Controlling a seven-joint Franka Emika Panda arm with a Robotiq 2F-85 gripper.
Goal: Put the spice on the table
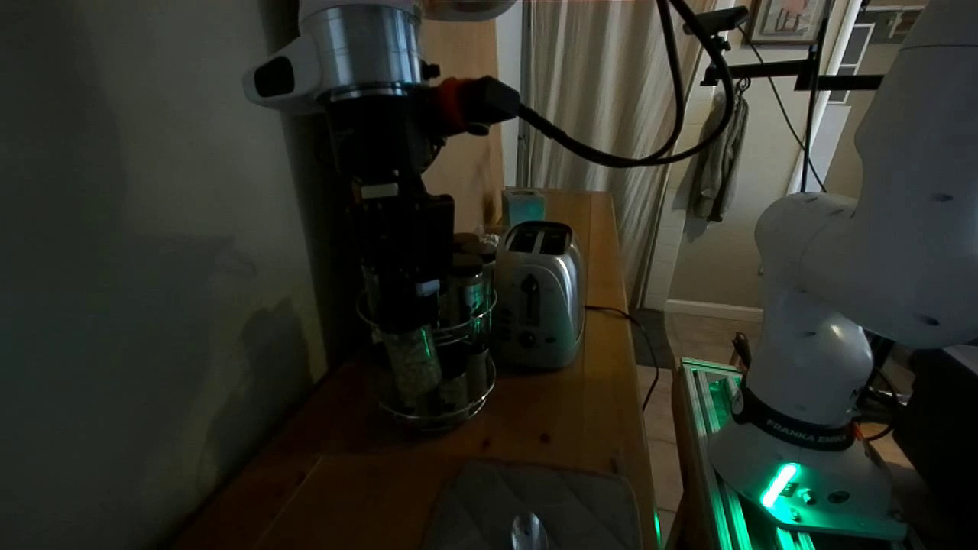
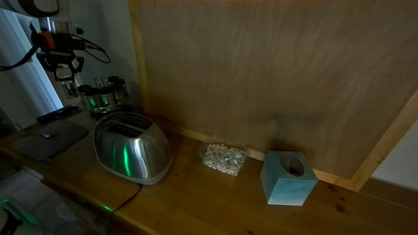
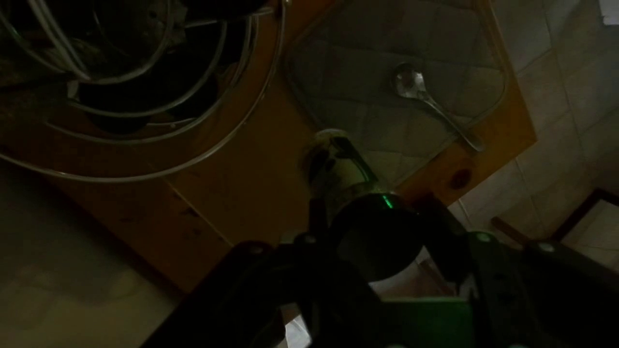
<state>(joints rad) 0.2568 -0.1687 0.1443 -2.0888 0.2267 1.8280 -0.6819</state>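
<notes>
Wrist view: one spice jar, dark-lidded, clamped in the gripper, above the wooden table.
I note also: spoon on a grey quilted mat. In an exterior view: jar tilted, in front of the wire rack; silver toaster beside the rack. In an exterior view: blue box and clear tray, well apart from the jar.

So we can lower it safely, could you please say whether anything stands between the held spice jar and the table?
Nothing visible stands between the spice jar and the part of the table showing between the wire rack and the grey mat.
</notes>
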